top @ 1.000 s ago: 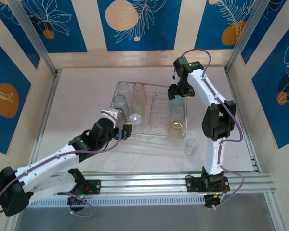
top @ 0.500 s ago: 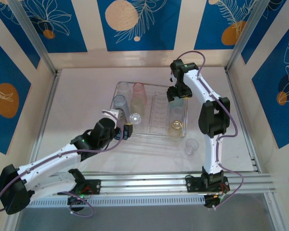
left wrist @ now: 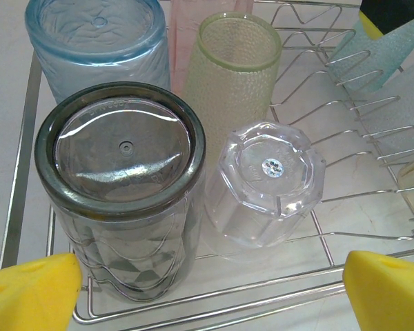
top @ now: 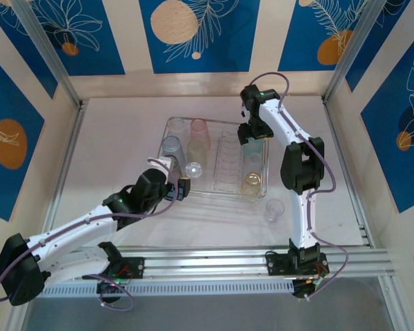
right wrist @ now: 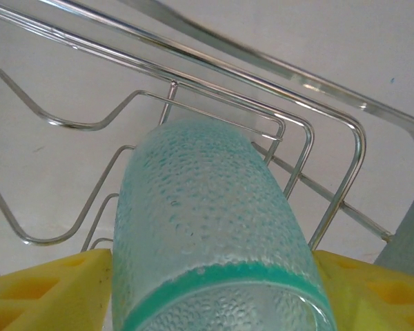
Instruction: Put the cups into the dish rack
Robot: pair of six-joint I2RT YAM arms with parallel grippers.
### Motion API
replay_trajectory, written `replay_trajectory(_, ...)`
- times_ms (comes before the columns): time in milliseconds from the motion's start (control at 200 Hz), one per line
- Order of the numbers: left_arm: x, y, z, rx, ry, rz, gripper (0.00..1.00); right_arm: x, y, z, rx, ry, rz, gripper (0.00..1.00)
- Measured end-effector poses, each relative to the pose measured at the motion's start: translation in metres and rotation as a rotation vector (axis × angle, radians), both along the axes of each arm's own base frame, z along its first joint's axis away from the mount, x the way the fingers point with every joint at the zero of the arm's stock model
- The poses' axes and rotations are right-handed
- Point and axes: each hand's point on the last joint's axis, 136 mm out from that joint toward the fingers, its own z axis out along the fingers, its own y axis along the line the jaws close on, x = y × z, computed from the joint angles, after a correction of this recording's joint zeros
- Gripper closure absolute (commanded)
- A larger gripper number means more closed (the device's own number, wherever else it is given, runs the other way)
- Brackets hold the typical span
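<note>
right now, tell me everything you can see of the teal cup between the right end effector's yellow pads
The teal translucent plastic tumbler has a pebbled wall and a darker teal band ringing its near end. Its rounded far end points toward a corner of the silver wire dish rack. The right end effector's yellow fingers press its two sides; whether it touches the wires is unclear.

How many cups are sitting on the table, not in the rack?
1. A clear cup stands on the table just beyond the near right corner of the dish rack. More may be hidden under the arms.
</note>
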Motion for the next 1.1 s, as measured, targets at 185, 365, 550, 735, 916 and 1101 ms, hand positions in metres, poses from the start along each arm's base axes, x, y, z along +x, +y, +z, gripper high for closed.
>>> replay_trajectory(185,0.0,0.0,0.0,0.0,0.0,0.0,0.03,0.0,0.0,0.0,-0.013,-0.004,0.006,0.38)
replay_trajectory(365,0.0,0.0,0.0,-0.001,0.0,0.0,0.03,0.008,0.0,0.003,-0.018,-0.048,-0.01,0.48)
replay_trajectory(550,0.0,0.0,0.0,-0.001,0.0,0.0,0.03,0.009,-0.002,0.003,-0.009,-0.101,-0.042,0.55)
replay_trajectory(735,0.0,0.0,0.002,-0.004,-0.004,0.001,0.03,0.012,-0.003,0.003,0.001,-0.143,-0.073,0.59)
replay_trajectory(916,0.0,0.0,0.002,-0.005,-0.004,0.0,0.03,0.013,-0.003,0.004,0.014,-0.171,-0.098,0.6)
replay_trajectory(1101,0.0,0.0,0.002,-0.005,-0.004,0.0,0.03,0.014,-0.001,0.003,0.017,-0.176,-0.103,0.48)
